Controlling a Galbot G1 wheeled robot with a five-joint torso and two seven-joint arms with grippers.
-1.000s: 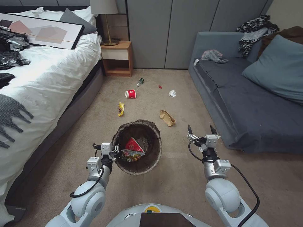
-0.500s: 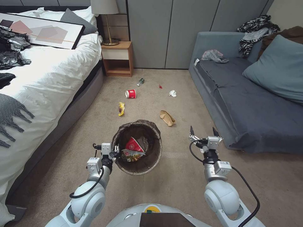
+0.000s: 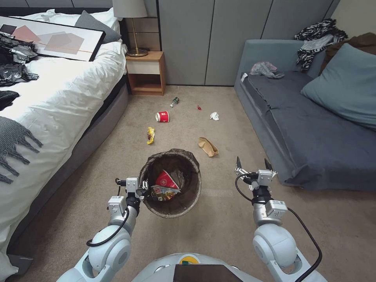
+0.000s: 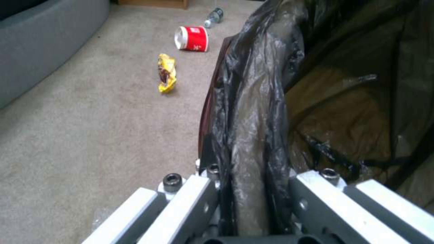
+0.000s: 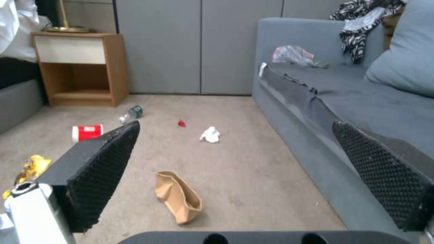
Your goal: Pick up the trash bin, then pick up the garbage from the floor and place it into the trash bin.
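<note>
A: Where is the small round brown bin with the dark bag liner point(image 3: 171, 183)?

B: Raised off the beige carpet point(image 3: 219, 219) at near left, the left gripper point(image 3: 143, 189) clamped on its rim. The left wrist view shows the two pale fingers point(image 4: 194, 200) pinching the crinkled liner between them. That arm reaches forward, elbow bent low beside the robot's body.

A: What's inside?

B: A red-and-white paper cup point(image 3: 166, 180) and a yellow-and-red wrapper point(image 3: 163, 192).

A: And the right gripper point(image 3: 252, 164)?

B: It hovers at near right, wrist pointing forward, its black textured fingers point(image 5: 101, 169) spread wide apart with nothing between them. A crumpled brown paper bag point(image 5: 177, 197) lies on the carpet just ahead and a little left.

A: The rest of the litter?

B: Farther off: a yellow snack wrapper point(image 3: 150, 135), a second red-and-white cup on its side point(image 3: 162, 116), a green-labelled clear bottle point(image 3: 174, 102), a tiny red scrap point(image 3: 198, 107) and a white tissue wad point(image 3: 214, 116).
</note>
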